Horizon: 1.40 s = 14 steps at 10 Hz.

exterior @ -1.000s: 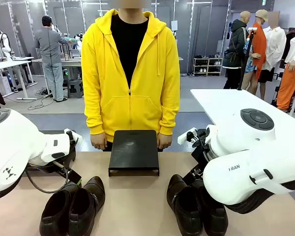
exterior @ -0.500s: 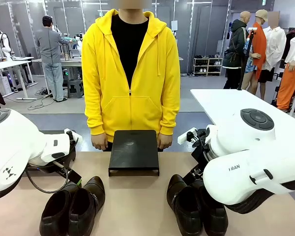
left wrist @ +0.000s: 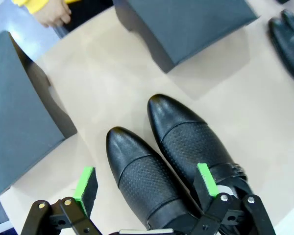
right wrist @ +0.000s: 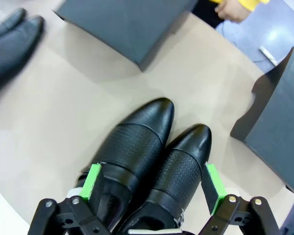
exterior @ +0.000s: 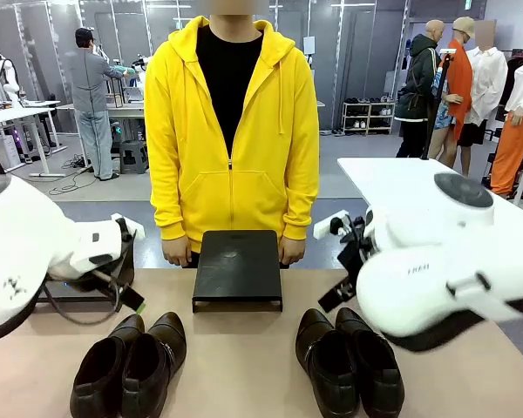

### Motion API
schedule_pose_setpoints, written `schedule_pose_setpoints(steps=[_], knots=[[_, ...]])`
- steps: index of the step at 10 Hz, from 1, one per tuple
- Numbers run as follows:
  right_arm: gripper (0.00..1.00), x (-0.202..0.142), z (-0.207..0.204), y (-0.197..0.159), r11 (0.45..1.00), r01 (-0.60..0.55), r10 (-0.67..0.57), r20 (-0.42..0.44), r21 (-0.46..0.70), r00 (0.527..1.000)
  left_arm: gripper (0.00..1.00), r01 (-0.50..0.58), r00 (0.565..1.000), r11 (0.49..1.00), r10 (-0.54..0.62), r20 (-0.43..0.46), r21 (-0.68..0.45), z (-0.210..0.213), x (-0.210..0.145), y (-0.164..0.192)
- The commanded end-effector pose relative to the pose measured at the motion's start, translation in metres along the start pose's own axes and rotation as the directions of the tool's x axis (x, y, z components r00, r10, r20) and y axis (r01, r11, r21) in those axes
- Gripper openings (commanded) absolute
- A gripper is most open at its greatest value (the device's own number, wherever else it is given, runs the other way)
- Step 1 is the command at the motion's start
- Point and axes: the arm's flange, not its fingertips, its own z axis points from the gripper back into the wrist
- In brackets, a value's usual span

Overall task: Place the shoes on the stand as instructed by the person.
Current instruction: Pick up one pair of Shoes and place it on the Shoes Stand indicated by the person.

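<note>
Front view. Item one: left pair of glossy black leather dress shoes, side by side on the tan bench, toes toward the person in the yellow hoodie. Item two: right pair of glossy black leather dress shoes, laid likewise. Between the pairs, at the far edge: matte black box-shaped stand, top bare.

Left wrist view. Your left claw: spread wide, holding nothing, poised over the left pair with a green pad to each side. Small metal buckle on one shoe.

Right wrist view. Your right claw: spread wide, empty, above the right pair.

Handling, as judged: stiff uppers, moderate weight, and polished leather likely to slip. Pinch across the textured vamp or the collar, not the smooth toe.
</note>
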Motion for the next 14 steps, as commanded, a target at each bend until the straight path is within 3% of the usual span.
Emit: schedule_pose_setpoints(steps=[1,3,4,6,7,9,10,11,14], knots=[[1.00,0.017,0.051,-0.037,0.990,0.029,-0.029,-0.005,0.141,1.000,1.00,-0.037,0.999,0.982,0.036,-0.008,-0.188,0.048,0.008,0.034],[1.00,0.011,0.088,-0.075,0.907,0.125,-0.134,-0.006,0.401,0.991,1.00,-0.097,0.992,0.892,0.123,0.032,-0.442,0.092,-0.003,0.073],[1.00,-0.006,0.103,-0.103,0.827,0.177,-0.200,-0.015,0.534,0.980,1.00,-0.096,0.986,0.794,0.160,0.054,-0.600,0.115,-0.020,0.094],[1.00,-0.057,0.122,-0.153,0.684,0.252,-0.342,-0.005,0.684,0.940,1.00,-0.137,0.955,0.673,0.285,0.084,-0.727,0.145,-0.067,0.136],[1.00,-0.089,0.130,-0.177,0.633,0.280,-0.402,-0.002,0.722,0.915,1.00,-0.181,0.928,0.647,0.361,0.089,-0.741,0.158,-0.097,0.156],[1.00,-0.158,0.158,-0.214,0.577,0.380,-0.567,0.020,0.723,0.823,1.00,-0.268,0.837,0.619,0.529,0.139,-0.739,0.191,-0.170,0.194],[1.00,-0.187,0.173,-0.225,0.572,0.401,-0.623,0.060,0.716,0.780,1.00,-0.315,0.795,0.598,0.590,0.139,-0.737,0.203,-0.205,0.204],[1.00,-0.212,0.186,-0.230,0.562,0.417,-0.665,0.092,0.714,0.741,1.00,-0.358,0.723,0.537,0.678,0.137,-0.764,0.214,-0.237,0.212],[1.00,-0.259,0.220,-0.230,0.561,0.486,-0.739,0.139,0.670,0.660,1.00,-0.495,0.609,0.495,0.784,0.121,-0.714,0.232,-0.305,0.222]])
